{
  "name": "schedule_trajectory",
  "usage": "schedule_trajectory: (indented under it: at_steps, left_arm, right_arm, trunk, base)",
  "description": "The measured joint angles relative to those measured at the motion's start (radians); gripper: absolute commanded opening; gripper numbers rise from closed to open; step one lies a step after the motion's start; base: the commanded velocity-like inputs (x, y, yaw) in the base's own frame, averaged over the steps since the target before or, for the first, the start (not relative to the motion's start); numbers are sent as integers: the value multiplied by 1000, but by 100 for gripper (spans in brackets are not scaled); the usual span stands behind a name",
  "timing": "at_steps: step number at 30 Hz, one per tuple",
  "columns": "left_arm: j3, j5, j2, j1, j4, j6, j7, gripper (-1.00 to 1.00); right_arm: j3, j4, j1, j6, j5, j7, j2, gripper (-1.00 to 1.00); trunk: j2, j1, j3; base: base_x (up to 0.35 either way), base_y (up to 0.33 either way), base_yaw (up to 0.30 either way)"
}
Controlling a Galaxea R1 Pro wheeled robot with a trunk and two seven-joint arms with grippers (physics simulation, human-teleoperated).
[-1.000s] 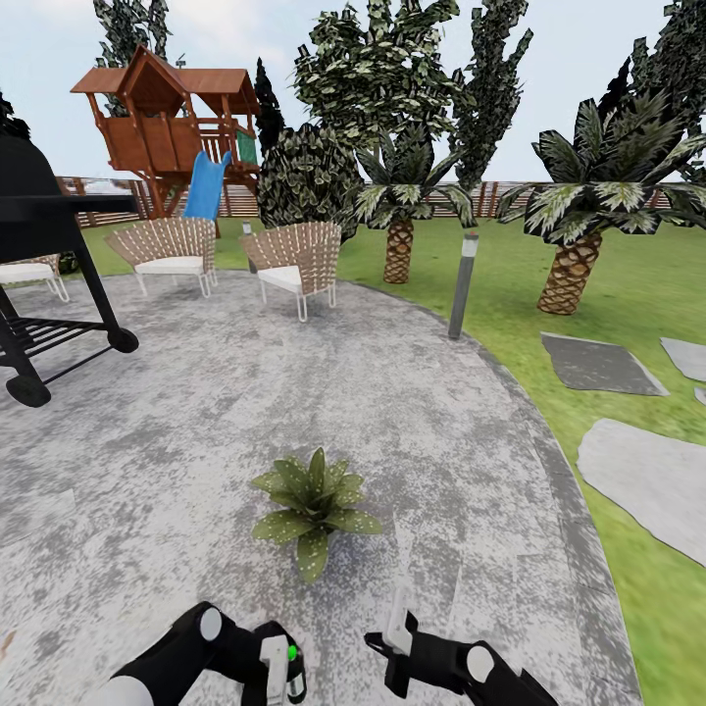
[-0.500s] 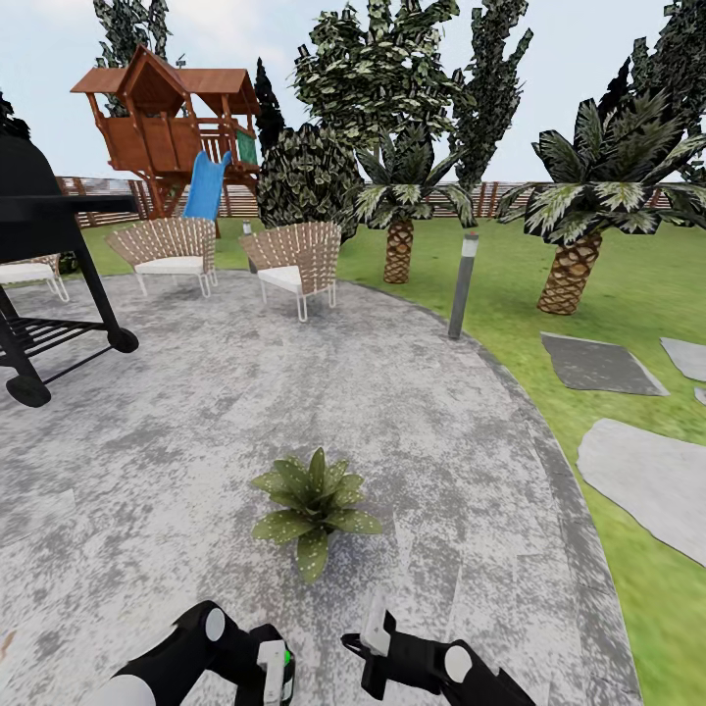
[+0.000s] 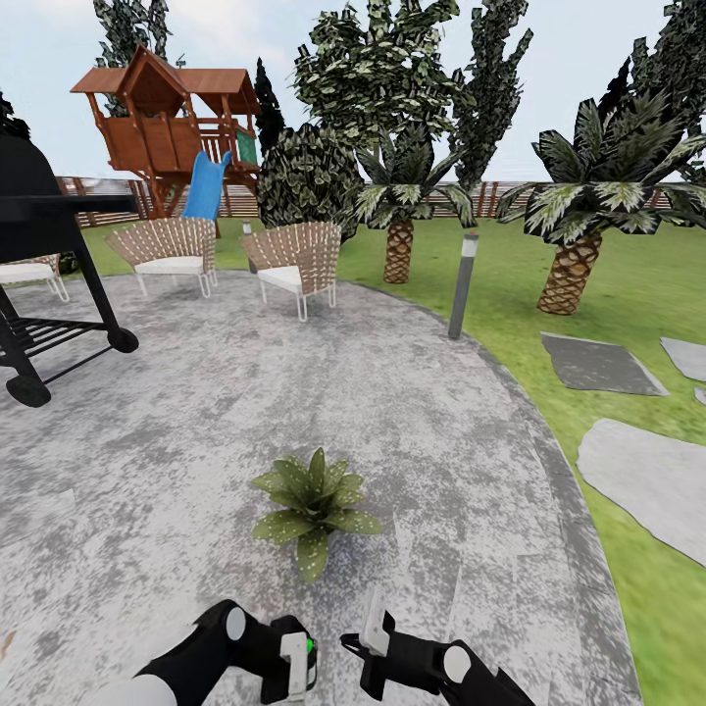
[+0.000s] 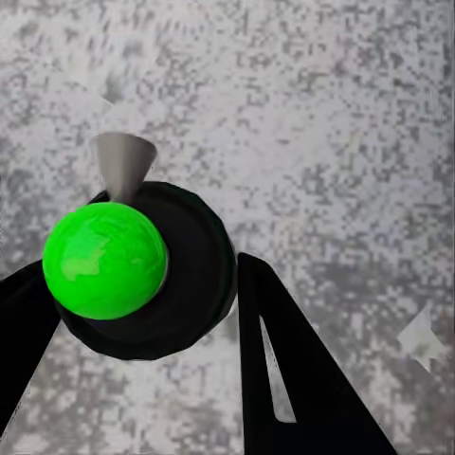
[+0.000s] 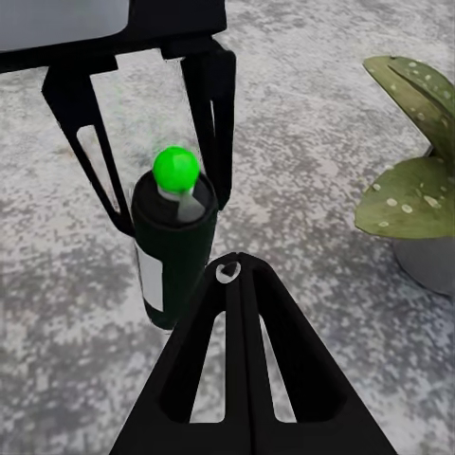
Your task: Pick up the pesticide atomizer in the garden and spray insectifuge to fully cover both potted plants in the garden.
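Pesticide atomizer point(image 5: 173, 242) is clamped in your left pincer point(image 3: 294, 667), fingers on either side of the dark body. It's upright, long axis vertical, green cap up, grey nozzle cone point(image 4: 123, 163) sticking out sideways from the head. The left wrist view looks straight down on the cap, patio paving point(image 3: 196, 431) underneath.

Potted plant point(image 3: 314, 510) sits on the patio ahead of the left pincer and a little toward the right-arm side, near but not touching. In the right wrist view its speckled leaves and grey pot are off to one side of the bottle.

Right pincer point(image 3: 371, 637) has its fingers together, holding nothing, just beside the bottle and pointed at it. It's about as close to the plant as the left, but the left carries the sprayer, so that's your working arm.

What the next move turns on, as I read it: the nozzle has to face the rosette. Can't tell from these frames if the cone is on the plant yet. You likely need to bring the left pincer rightward, so the green cap meets the right pincer's fingertips. Only one potted plant is in sight.
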Motion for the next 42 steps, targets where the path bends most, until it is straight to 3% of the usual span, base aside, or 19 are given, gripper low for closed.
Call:
schedule_trajectory:
  at_steps: [5, 15, 27, 35, 42]
  left_arm:
    - [0, 0, -24, 0, -1, 0, 2, -100]
    - [1, 1, -44, 0, -3, 0, 25, -100]
    - [1, 6, -48, 0, -4, -11, 17, -100]
    - [0, 5, -71, 0, -3, -13, 16, -100]
    - [0, 5, -74, 0, -3, -14, 16, -100]
  right_arm:
    - [0, 0, 0, 0, 0, 0, 0, -100]
    - [0, 0, 0, 0, 0, 0, 0, -100]
    - [0, 0, 0, 0, 0, 0, 0, -100]
    - [0, 0, 0, 0, 0, 0, 0, -100]
    - [0, 1, 0, 0, 0, 0, 0, -100]
  trunk:
    - [0, 0, 0]
    - [0, 0, 0]
    - [0, 0, 0]
    - [0, 0, 0]
    - [0, 0, 0]
  base:
    - [0, 0, 0]
    - [0, 0, 0]
    - [0, 0, 0]
    - [0, 0, 0]
    - [0, 0, 0]
